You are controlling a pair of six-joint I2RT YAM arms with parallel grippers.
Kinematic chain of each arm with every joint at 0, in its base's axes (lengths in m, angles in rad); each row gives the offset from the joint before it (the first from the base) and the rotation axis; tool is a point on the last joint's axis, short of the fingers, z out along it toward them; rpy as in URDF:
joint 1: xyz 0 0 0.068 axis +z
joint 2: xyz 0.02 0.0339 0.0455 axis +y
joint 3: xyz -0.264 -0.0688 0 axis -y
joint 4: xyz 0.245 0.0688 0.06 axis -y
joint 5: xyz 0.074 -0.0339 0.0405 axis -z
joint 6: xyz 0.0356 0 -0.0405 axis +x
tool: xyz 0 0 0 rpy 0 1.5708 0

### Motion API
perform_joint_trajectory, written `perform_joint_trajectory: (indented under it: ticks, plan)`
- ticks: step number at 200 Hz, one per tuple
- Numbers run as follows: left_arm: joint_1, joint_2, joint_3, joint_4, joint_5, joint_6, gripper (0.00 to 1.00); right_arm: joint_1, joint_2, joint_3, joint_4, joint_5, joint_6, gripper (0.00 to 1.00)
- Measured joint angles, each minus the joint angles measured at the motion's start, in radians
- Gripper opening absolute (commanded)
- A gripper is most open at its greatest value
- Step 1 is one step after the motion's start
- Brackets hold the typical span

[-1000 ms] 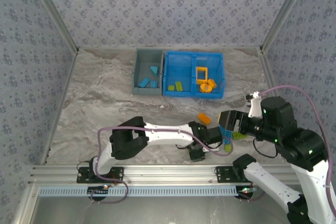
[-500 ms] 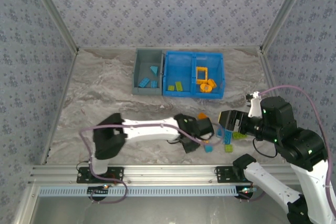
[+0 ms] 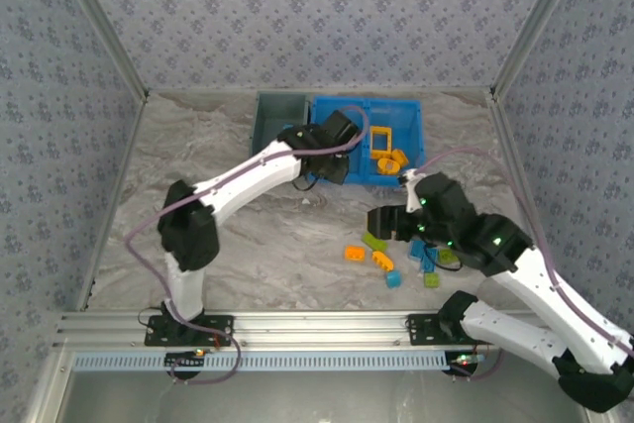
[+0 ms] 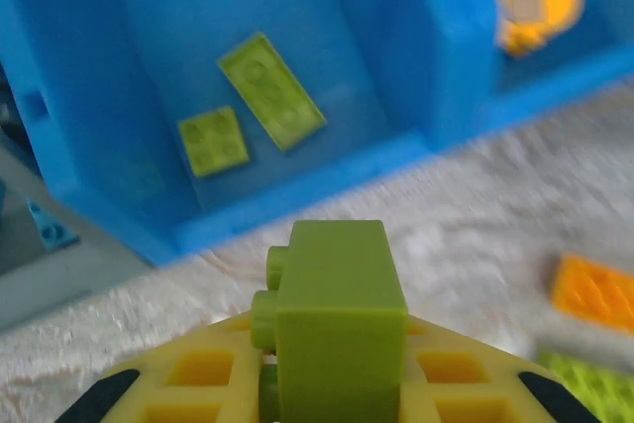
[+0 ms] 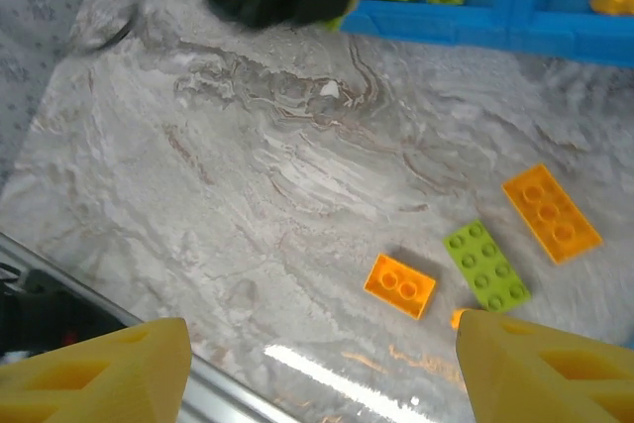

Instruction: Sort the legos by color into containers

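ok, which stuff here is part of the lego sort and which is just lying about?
Job: left gripper, held green brick, loose orange brick, loose green plate, grey bin, blue bin.
Not the job: aluminium rail, wallpapered wall.

A: How many bins?
B: Two, top centre: a grey bin [image 3: 269,111], a blue bin [image 3: 408,121].
A: Greens inside the blue?
B: Two: a square plate [image 4: 211,141], a long plate [image 4: 270,89]. One green brick [image 4: 337,314] at bottom centre, too.
A: Loose, lower right of the overhead?
B: Two orange legos [image 3: 354,254] [image 3: 381,262], three blue legos [image 3: 393,279] [image 3: 427,263], three green legos [image 3: 373,241] [image 3: 432,280] [image 3: 448,257], as far as I can tell.
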Motion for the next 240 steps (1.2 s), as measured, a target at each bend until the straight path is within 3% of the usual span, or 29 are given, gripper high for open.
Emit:
perform_joint_trajectory:
  ticks: [24, 64, 106, 126, 148, 207, 240]
  plan:
    - [0.032, 0.197, 0.226, -0.076, -0.049, -0.043, 0.20, 0.104, -0.002, -0.111, 0.172, 0.148, -0.015, 0.72]
    - [0.038, 0.428, 0.538, -0.205, -0.152, -0.080, 0.20, 0.129, -0.007, -0.185, 0.317, 0.267, 0.028, 0.72]
    - [0.039, 0.481, 0.560, -0.260, -0.229, -0.116, 0.26, 0.163, -0.069, -0.208, 0.335, 0.305, 0.076, 0.72]
    - [0.041, 0.496, 0.562, -0.269, -0.234, -0.126, 0.46, 0.167, -0.095, -0.210, 0.331, 0.314, 0.086, 0.73]
    - [0.042, 0.505, 0.562, -0.269, -0.225, -0.140, 0.56, 0.168, -0.106, -0.210, 0.323, 0.322, 0.096, 0.74]
    - [0.030, 0.485, 0.566, -0.277, -0.223, -0.148, 0.57, 0.167, -0.105, -0.196, 0.225, 0.356, 0.100, 0.74]
    - [0.010, 0.362, 0.566, -0.288, -0.236, -0.169, 0.58, 0.137, -0.106, -0.123, 0.095, 0.394, 0.100, 0.74]
